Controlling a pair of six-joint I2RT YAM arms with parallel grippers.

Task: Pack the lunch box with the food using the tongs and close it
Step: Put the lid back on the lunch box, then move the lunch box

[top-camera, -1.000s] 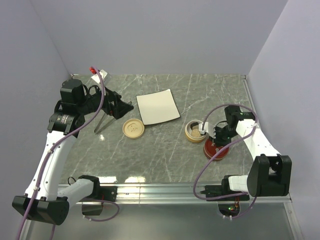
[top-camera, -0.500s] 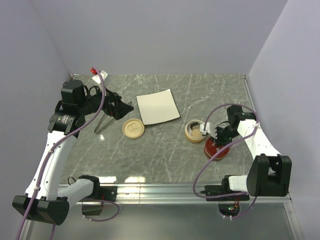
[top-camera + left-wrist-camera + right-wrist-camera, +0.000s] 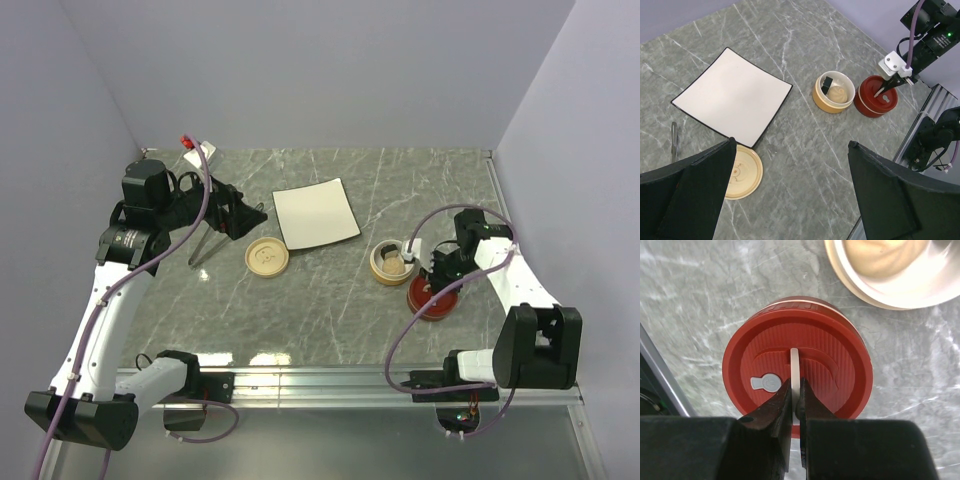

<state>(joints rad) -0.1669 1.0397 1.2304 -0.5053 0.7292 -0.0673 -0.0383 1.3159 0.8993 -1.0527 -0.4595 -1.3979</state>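
The plate [image 3: 316, 213] is bare, so packing looks done: a beige ball [image 3: 836, 94] and a dark roll [image 3: 827, 81] sit in the open beige bowl [image 3: 818, 97] at right. No other food shows; it may be under the red lid [image 3: 840, 375]. The right gripper [image 3: 795, 396] is pinched on that lid's white tab [image 3: 795, 362]. The beige lid [image 3: 268, 256] lies off, so 1 closing remains. The tongs [image 3: 203, 245] lie far left near the left gripper [image 3: 245, 213], its fingers spread wide.

White links [image 3: 100, 310], black joint housings [image 3: 540, 350], looping purple cables [image 3: 913, 32]; the right gripper [image 3: 795, 390] has fingers [image 3: 774, 415] of matte black, perhaps plastic.
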